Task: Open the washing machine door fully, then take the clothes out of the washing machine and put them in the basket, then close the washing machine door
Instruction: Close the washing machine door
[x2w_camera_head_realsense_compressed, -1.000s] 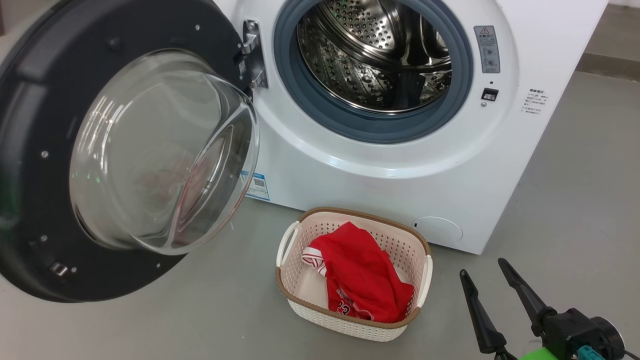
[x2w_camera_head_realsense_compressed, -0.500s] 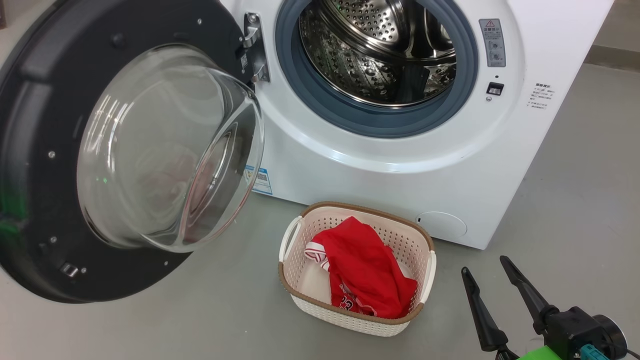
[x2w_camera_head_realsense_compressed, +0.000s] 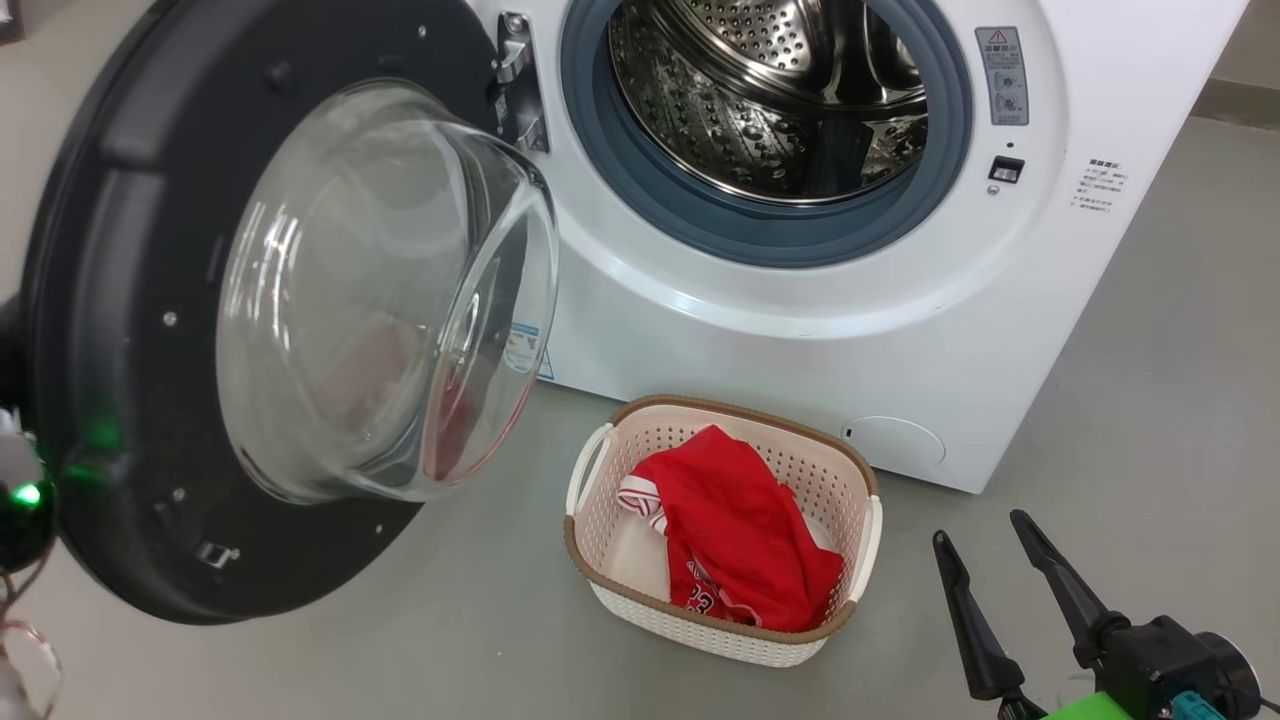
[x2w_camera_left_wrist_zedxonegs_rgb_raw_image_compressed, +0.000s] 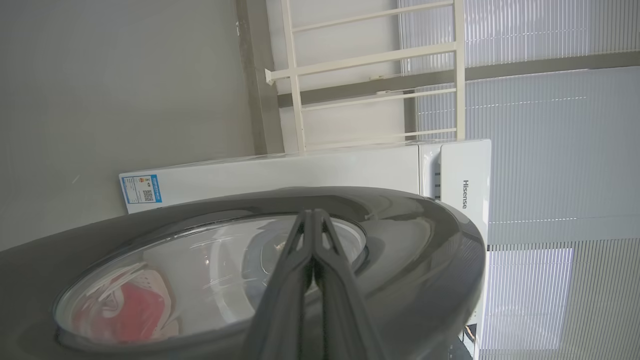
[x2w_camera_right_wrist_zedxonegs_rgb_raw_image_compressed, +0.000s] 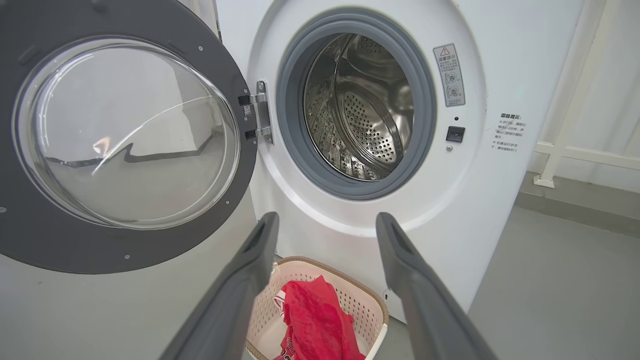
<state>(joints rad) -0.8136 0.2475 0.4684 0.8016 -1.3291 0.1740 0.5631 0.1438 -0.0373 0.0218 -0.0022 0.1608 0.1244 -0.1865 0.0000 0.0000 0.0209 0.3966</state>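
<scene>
Left pincer (x2w_camera_left_wrist_zedxonegs_rgb_raw_image_compressed: 311, 215) sits shut, empty, by the washing machine door (x2w_camera_left_wrist_zedxonegs_rgb_raw_image_compressed: 425, 240), right pincer (x2w_camera_head_realsense_compressed: 979, 530) gapes empty; door looks stiff, slick, so push rim (x2w_camera_head_realsense_compressed: 110, 260), not glass (x2w_camera_head_realsense_compressed: 380, 290).

The washing machine door (x2w_camera_left_wrist_zedxonegs_rgb_raw_image_compressed: 425, 235) has a glossy black rim and a smooth clear glass bowl (x2w_camera_head_realsense_compressed: 380, 290); drum (x2w_camera_head_realsense_compressed: 740, 110), shiny perforated steel; basket (x2w_camera_head_realsense_compressed: 700, 630), matt perforated plastic; clothes (x2w_camera_head_realsense_compressed: 740, 540), red cloth.

One each: washing machine (x2w_camera_head_realsense_compressed: 800, 340), door (x2w_camera_head_realsense_compressed: 110, 300), basket (x2w_camera_head_realsense_compressed: 700, 632), clothes heap (x2w_camera_head_realsense_compressed: 740, 530), left gripper (x2w_camera_left_wrist_zedxonegs_rgb_raw_image_compressed: 312, 212), right gripper (x2w_camera_head_realsense_compressed: 980, 530).
</scene>
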